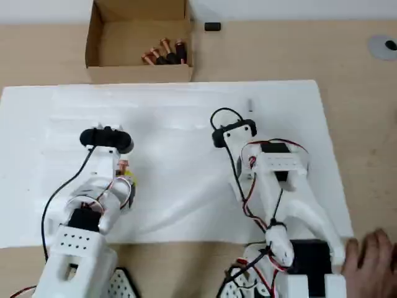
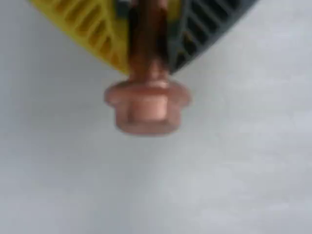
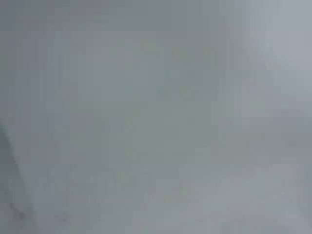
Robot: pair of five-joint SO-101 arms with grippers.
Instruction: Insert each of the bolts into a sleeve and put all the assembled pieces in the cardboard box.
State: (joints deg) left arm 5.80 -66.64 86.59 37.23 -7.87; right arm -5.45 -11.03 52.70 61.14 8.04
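Observation:
A copper bolt (image 2: 147, 105) with a flanged head is clamped by its shank in my left gripper (image 2: 148, 61), between a yellow finger (image 2: 92, 29) and a dark finger (image 2: 204, 24), just above the white foam sheet (image 2: 234, 170). In the high view this gripper (image 1: 124, 172) sits low over the sheet's left part, with the bolt (image 1: 122, 164) showing as an orange spot. The right arm (image 1: 267, 161) is folded over the right part of the sheet (image 1: 180, 180), its wrist pointing down at the foam (image 3: 156, 117). The cardboard box (image 1: 93, 43) stands beyond the sheet and holds several assembled copper pieces (image 1: 164, 54).
A person's hand (image 1: 372, 261) rests at the right arm's base near the front right corner. A small grey piece (image 1: 250, 104) lies on the foam beyond the right arm. A black item (image 1: 212, 27) lies right of the box, and a grey disc (image 1: 381, 46) sits far right.

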